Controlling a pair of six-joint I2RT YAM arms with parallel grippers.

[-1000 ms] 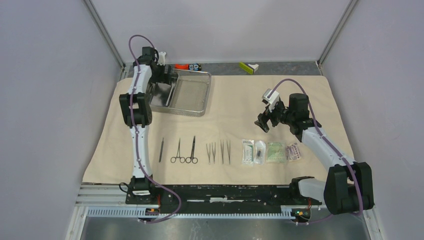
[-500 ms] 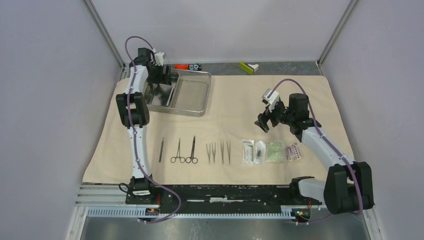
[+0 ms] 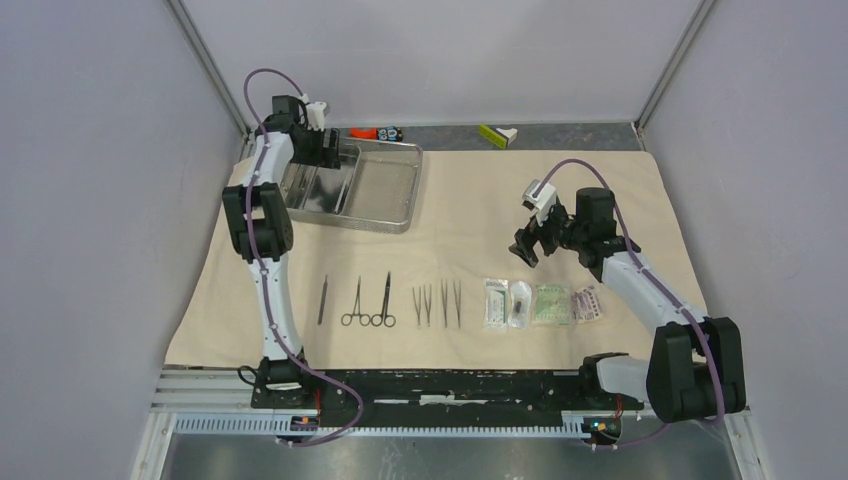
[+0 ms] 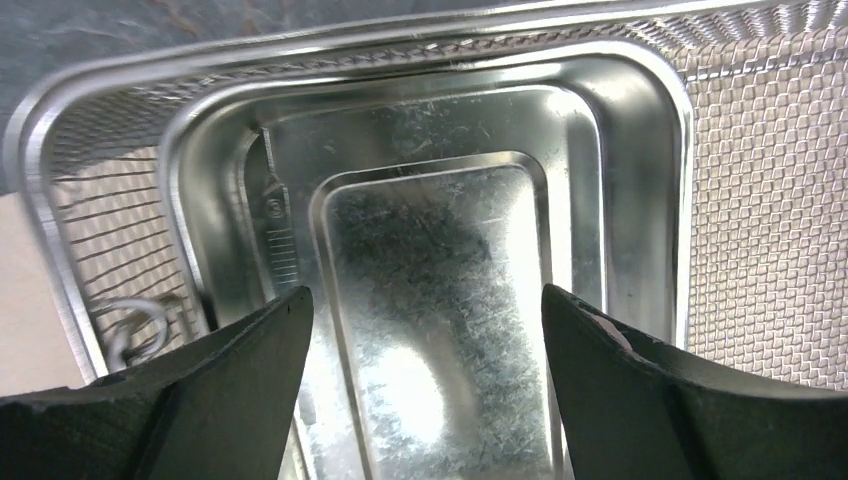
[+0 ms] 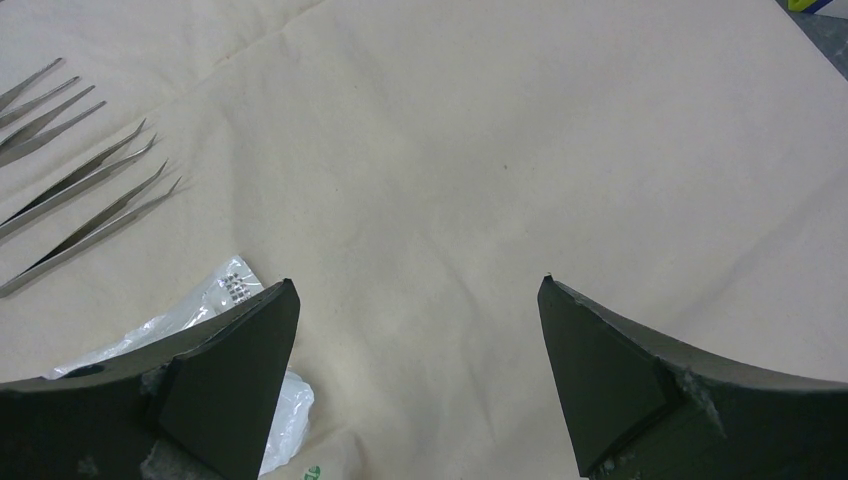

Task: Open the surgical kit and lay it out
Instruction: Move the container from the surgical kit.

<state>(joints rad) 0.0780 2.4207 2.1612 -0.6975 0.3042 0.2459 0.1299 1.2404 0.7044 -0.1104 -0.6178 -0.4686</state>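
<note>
1. Beige cloth wrap (image 3: 480,200) lies spread flat across the table, and every piece of the kit rests on it.
2. The steel tray (image 3: 385,188) sits at the far-left corner of the cloth. Its outer part is wire mesh, and the smaller inner tray (image 4: 440,330), solid and scratched, fills its left half.
3. The left claw (image 4: 425,298) hangs directly over the inner tray with its fingers spread wide, one towards each long wall, pinching nothing.
4. The right claw (image 5: 418,283) hovers over bare cloth on the right side, also spread wide and empty.
5. Along the near edge runs a row: a thin single tool (image 3: 322,300), a ring-handled instrument (image 3: 356,300), a second ring-handled instrument (image 3: 385,298), the tweezers (image 3: 444,303) and four sealed packets (image 3: 549,304).
6. The packets lie just nearer the arm bases than the right claw. In its wrist view one clear packet (image 5: 215,310) shows beside a finger, with tweezer tips further off.
7. The black print on that packet is too small to read.
</note>
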